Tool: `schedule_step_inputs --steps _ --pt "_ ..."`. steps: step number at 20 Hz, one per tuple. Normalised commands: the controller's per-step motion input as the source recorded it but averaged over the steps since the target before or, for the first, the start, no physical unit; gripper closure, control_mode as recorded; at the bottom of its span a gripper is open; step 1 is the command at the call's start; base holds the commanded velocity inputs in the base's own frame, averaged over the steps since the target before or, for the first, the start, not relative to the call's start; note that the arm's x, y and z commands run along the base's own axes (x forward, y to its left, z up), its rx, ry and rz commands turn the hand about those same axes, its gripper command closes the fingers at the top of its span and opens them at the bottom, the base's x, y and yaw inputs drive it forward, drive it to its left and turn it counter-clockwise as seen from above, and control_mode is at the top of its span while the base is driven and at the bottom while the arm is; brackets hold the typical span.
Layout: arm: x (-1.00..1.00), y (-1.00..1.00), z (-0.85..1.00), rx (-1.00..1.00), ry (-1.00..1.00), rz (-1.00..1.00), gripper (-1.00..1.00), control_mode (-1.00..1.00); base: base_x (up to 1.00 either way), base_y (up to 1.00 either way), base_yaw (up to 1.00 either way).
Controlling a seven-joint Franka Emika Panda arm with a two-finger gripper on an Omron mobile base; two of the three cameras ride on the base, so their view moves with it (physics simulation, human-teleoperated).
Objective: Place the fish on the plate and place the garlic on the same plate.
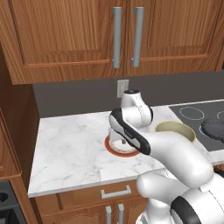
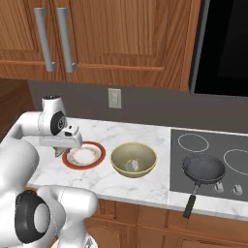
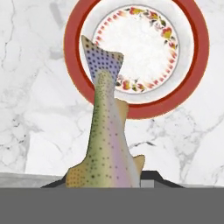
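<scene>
Counter (image 1: 70,144) veined marble; cabinets (image 1: 65,35) wood; fish (image 3: 107,144) speckled, glossy

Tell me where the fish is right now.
In the hand view the fish hangs in the shut gripper above the counter, its tail over the near rim of the plate.

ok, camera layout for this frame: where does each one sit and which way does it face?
Left base view: behind the arm to its left, looking forward and down at the counter; the arm rises from lower right.
Right base view: behind the arm to its right, facing the same counter; the arm rises from lower left.
Hand view: on the hand, looking down along the gripper, shut on the fish, tail over the plate rim.
Both base views share the plate, bowl and stove.
</scene>
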Motion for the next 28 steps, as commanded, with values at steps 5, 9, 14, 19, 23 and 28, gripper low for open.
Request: schedule_step_inputs --steps 5,9,14,19,23,28 --pt "0.37 0.01 -0.46 0.00 -0.03 0.03 1.00 -1.00 0.00 0.00 0.00" --pt "0.45 0.00 -0.33 0.00 -0.05 0.02 1.00 -1.00 0.00 0.00 0.00" --pt "0.52 0.10 -0.19 0.00 0.00 0.01 1.00 -1.00 0.00 0.00 0.00" --pt "0.57 0.38 -0.07 0.00 0.01 0.00 1.00 -1.00 0.00 0.00 0.00" --pt "0.23 0.27 -0.09 0.00 0.00 0.00 1.00 -1.00 0.00 0.00 0.00" --pt "0.07 0.07 -0.14 0.01 0.00 0.00 1.00 -1.00 0.00 0.00 0.00"
